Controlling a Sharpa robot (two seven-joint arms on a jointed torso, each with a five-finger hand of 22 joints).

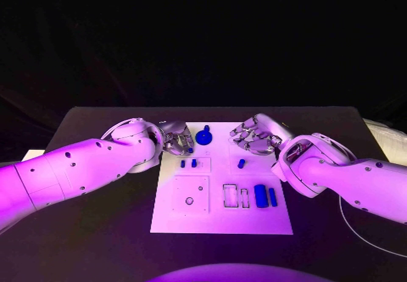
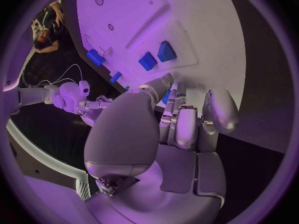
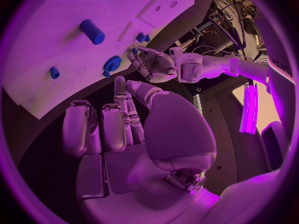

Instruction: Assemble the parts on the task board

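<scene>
The black table [image 1: 102,235] is being taken up only in the middle by the flat white task board [image 1: 222,220]. The left hand [image 1: 176,140] is being held at the board's far left edge, fingers loosely curled with nothing seen in them. The right hand [image 1: 254,136] is hovering over the far right part, fingers spread and apparently empty, though the palm side is hard to make out. The small blue parts are being left alone: a round knob-like piece [image 1: 204,138] between the hands, two little pegs [image 1: 188,164], a stubby cylinder [image 1: 241,163], and two upright blocks [image 1: 265,195] near the slots.
</scene>
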